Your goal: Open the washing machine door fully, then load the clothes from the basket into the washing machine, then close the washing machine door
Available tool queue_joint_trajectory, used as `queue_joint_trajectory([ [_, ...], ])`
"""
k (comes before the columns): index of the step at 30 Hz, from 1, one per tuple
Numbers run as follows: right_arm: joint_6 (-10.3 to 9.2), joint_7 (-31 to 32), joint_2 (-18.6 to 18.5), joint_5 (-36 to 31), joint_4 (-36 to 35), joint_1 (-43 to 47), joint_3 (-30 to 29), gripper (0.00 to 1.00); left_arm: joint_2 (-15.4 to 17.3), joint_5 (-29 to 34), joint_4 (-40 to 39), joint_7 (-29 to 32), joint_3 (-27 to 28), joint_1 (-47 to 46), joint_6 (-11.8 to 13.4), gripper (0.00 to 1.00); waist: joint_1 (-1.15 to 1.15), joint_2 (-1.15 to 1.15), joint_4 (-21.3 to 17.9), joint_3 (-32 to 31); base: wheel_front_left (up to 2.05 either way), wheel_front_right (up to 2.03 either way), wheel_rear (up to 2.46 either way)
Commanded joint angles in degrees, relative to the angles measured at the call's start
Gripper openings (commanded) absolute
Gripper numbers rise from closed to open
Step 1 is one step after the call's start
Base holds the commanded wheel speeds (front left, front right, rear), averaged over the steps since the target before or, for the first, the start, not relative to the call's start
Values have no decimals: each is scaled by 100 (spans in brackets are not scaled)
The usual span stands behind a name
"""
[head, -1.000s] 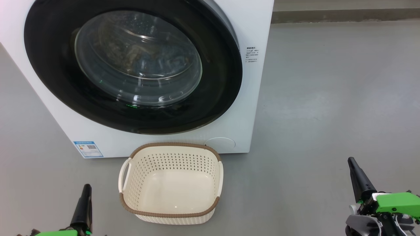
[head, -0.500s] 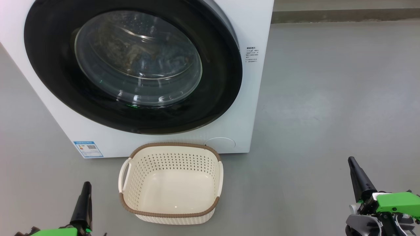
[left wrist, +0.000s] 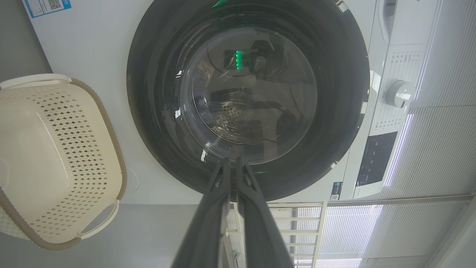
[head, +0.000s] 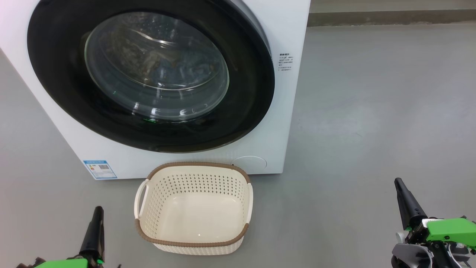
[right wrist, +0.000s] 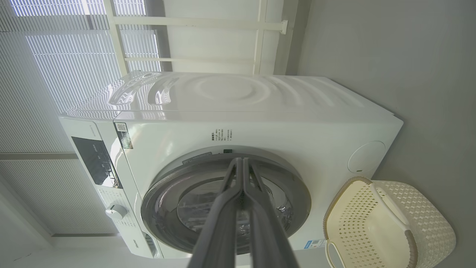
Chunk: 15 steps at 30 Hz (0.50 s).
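Note:
The white washing machine [head: 292,111] stands ahead, and its round black washing machine door [head: 52,74] lies shut against the front. Behind the glass bowl [head: 156,67] are dim brownish and bluish shapes; I cannot tell whether they are the clothes. On the floor just in front stands the cream basket [head: 197,164], with nothing in it. My left gripper [head: 97,214] hovers to the basket's left, fingers pressed together and holding nothing. My right gripper [head: 399,184] is far to the basket's right, also shut and holding nothing. The left wrist view faces the door [left wrist: 156,93] past the shut left gripper [left wrist: 233,162]. In the right wrist view my right gripper [right wrist: 241,160] is shut.
Bare grey floor [head: 372,111] stretches to the right of the machine up to a wall base [head: 390,16]. A blue label [head: 99,169] sits low on the machine's front. The control knob [left wrist: 399,93] and dark panel [left wrist: 375,156] are beside the door.

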Motion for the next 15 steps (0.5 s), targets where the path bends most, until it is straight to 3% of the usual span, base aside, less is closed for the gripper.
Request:
queue_joint_trajectory([
  [1, 11, 41, -50, 24, -158, -224, 109, 0, 52, -44, -176, 42, 153, -207, 3, 0, 0, 0, 0, 0, 0, 0, 0],
  [15, 11, 55, -37, 8, -156, -226, 91, 0, 52, -44, -176, 42, 153, -207, 3, 0, 0, 0, 0, 0, 0, 0, 0],
])
